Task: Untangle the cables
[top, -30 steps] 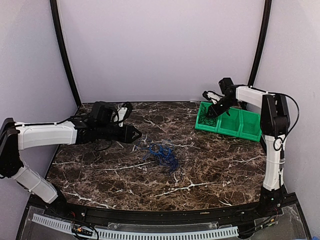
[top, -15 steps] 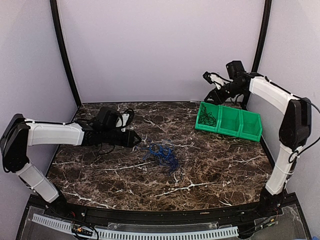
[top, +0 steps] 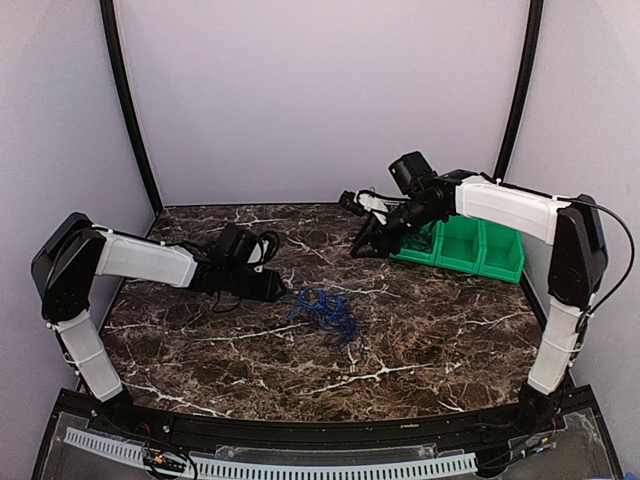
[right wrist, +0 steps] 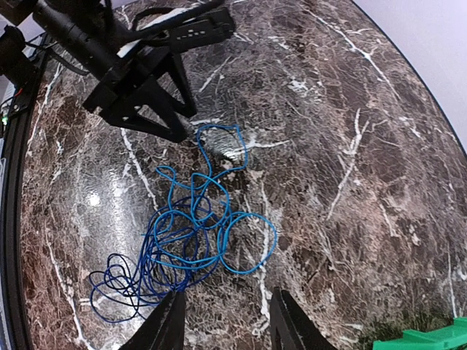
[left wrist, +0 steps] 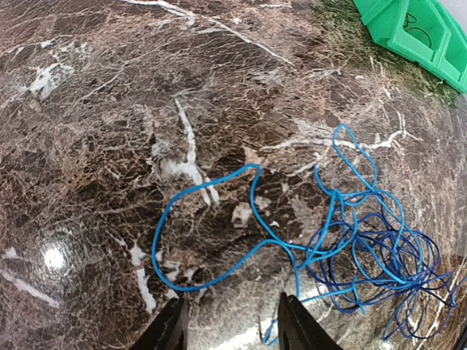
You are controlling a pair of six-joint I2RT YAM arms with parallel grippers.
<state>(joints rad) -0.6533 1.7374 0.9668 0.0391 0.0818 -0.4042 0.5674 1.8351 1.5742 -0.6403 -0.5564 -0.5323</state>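
Note:
A clump of thin blue cables [top: 322,309] lies on the marble table near its middle. In the left wrist view its light blue loop [left wrist: 219,226] runs just ahead of my fingers, with darker blue strands [left wrist: 379,262] to the right. My left gripper [top: 281,290] is open and empty, low at the clump's left edge. My right gripper [top: 366,246] is open and empty, above the table to the clump's upper right. The right wrist view shows the clump [right wrist: 186,240] below and the left gripper [right wrist: 149,102] beyond it. I cannot make out black cables in the clump.
A green divided bin [top: 470,246] stands at the back right of the table; its corner also shows in the left wrist view [left wrist: 416,33]. Black curved frame posts [top: 126,100] rise at both back corners. Walls enclose the table.
My right arm has swung left from over the green bin to above the table toward the clump. My left gripper has moved down to the clump's left edge.

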